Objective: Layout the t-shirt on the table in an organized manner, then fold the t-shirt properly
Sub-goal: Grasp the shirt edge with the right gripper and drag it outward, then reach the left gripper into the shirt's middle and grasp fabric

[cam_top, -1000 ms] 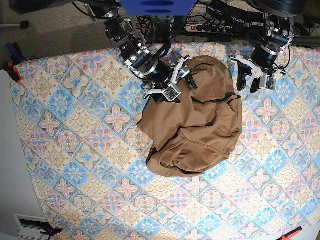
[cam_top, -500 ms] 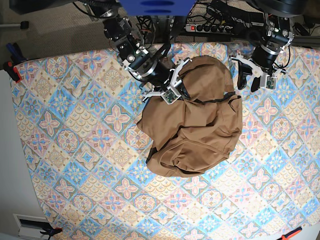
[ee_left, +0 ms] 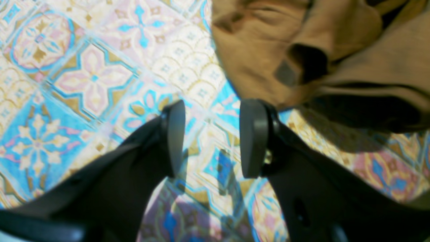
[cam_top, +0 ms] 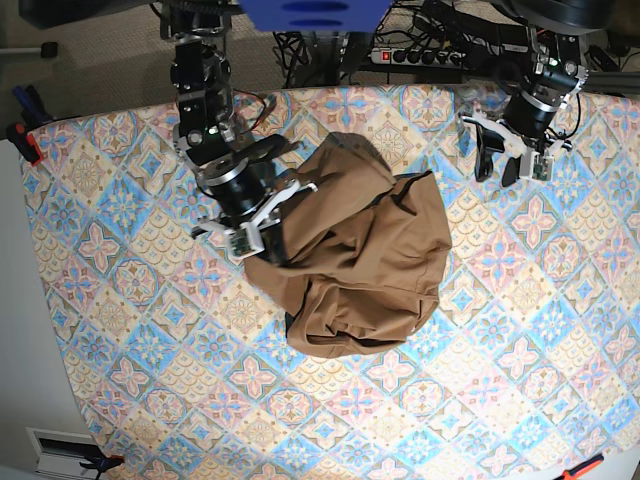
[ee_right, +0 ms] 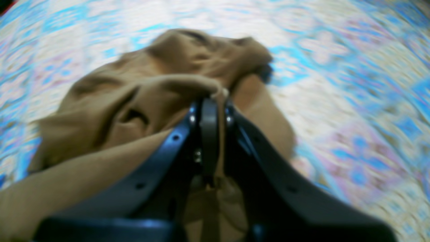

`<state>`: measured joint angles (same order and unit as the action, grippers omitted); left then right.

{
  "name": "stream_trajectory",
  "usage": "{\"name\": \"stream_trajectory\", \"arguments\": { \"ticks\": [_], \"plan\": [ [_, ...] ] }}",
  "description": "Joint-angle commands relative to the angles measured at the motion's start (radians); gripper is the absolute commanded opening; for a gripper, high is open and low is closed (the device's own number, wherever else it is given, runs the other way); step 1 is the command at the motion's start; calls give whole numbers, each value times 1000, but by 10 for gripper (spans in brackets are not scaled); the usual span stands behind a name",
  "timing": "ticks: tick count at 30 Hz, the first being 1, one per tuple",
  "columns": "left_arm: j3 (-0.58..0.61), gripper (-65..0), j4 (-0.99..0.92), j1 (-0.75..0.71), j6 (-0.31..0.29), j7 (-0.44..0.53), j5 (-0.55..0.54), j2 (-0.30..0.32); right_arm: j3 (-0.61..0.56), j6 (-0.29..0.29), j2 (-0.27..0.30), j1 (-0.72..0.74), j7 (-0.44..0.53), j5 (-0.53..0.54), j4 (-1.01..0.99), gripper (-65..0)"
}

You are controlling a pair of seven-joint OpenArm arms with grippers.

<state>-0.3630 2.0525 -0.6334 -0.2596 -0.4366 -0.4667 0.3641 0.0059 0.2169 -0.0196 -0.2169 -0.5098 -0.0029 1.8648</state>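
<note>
The right gripper (cam_top: 268, 232) has swung away from the far edge toward the base view's left since a second ago, and the shirt (cam_top: 355, 265) has come along with it, its heap now shifted and stretched across the middle of the table (cam_top: 130, 330). That gripper's jaws are closed on a fold of the shirt (ee_right: 141, 101); in the right wrist view, tan cloth bunches over the fingertips of the right gripper (ee_right: 210, 101) and a strip of it is pinched between them. The picture there is smeared, the table (ee_right: 352, 101) streaking past.

The left gripper (cam_top: 500, 160) hangs near the far right corner, just where it was. Its jaws stand apart with nothing between them. In the left wrist view, the left gripper (ee_left: 211, 134) sits over bare table (ee_left: 94, 77), with the shirt (ee_left: 302, 50) lying crumpled just beyond its fingers (ee_left: 253, 137), not touching them.

The shirt is still a rumpled mound, its near end bunched into thick folds, its left side pulled up toward the right gripper.
</note>
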Motion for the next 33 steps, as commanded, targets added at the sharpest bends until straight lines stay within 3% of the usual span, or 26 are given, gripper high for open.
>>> {"name": "stream_trajectory", "arguments": {
  "ticks": [1, 9, 13, 17, 20, 23, 27, 33],
  "plan": [
    [11, -391, 17, 30, -2, 28, -7, 13, 6, -1, -1, 9, 29, 8, 23, -650],
    [247, -383, 17, 221, -2, 18, 365, 74, 4, -1, -1, -32, 29, 8, 22, -650],
    [378, -349, 17, 367, -4, -141, 468, 66, 4, -1, -1, -43, 29, 8, 20, -650],
    [483, -247, 15, 508, -17, -356, 486, 31, 4, -1, 0, -52, 29, 8, 20, -650],
    [545, -245, -8, 581, -76, -443, 478, 14, 4, -1, 0, -69, 29, 8, 22, -650],
    [595, -250, -94, 627, -123, -448, 486, -17, 4, -1, 0, -69, 29, 8, 22, -650],
    [600, -249, -223, 669, -128, -448, 486, -66, 7, -1, 2, -71, 29, 8, 22, -650],
    [609, -249, -292, 673, -132, -446, 483, -76, 4, -1, 2, -72, 29, 8, 22, -650]
  ]
}}
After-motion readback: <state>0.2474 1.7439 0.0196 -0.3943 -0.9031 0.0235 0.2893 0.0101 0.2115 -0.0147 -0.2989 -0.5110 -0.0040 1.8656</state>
